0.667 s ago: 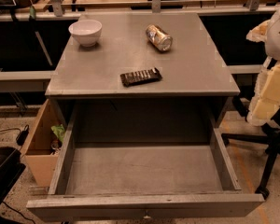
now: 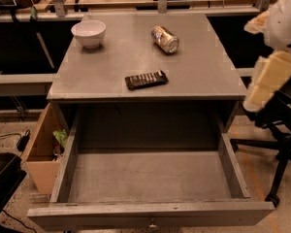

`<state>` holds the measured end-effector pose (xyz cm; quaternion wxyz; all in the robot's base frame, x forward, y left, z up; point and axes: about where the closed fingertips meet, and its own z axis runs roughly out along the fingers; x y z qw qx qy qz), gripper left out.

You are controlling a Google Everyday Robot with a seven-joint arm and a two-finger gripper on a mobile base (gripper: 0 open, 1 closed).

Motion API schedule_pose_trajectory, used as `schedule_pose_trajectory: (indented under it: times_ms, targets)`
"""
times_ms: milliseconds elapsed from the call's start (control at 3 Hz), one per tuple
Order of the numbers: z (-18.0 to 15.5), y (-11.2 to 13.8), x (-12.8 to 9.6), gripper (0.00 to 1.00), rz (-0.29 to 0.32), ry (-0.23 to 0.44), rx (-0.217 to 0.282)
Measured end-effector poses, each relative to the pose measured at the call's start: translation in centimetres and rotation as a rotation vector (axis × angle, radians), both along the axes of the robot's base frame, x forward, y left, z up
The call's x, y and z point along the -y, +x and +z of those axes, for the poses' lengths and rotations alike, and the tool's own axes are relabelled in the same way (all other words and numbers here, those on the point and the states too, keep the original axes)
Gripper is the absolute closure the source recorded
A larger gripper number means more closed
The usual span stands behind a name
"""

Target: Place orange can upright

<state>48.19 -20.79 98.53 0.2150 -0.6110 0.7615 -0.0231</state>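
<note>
The orange can (image 2: pixel 165 39) lies on its side on the grey tabletop (image 2: pixel 203 67), toward the back right, with a silver end facing the front right. My arm (image 2: pixel 269 79), white and cream, hangs off the table's right edge. My gripper (image 2: pixel 274 114) shows as the cream part at the arm's end. It is off the table and well right of and nearer than the can, and holds nothing that I can see.
A white bowl (image 2: pixel 88 33) stands at the back left of the tabletop. A black remote-like bar (image 2: pixel 146 79) lies near the front edge. A deep drawer (image 2: pixel 150 178) is pulled open below. A cardboard box (image 2: pixel 41 152) is at the left, a chair base (image 2: pixel 281 159) at the right.
My arm has shifted a little to the left and toward the back at the table's right side. The can, bowl and black bar have not moved.
</note>
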Motion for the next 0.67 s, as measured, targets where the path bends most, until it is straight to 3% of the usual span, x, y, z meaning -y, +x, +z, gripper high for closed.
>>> schedule_pose_trajectory:
  times_ms: [333,667]
  targets:
    - [-1.4,6.9,-0.8,0.00,0.005,0.080,-0.019]
    - [-1.7,14.8,-2.9,0.00,-0.047,0.148,-0.002]
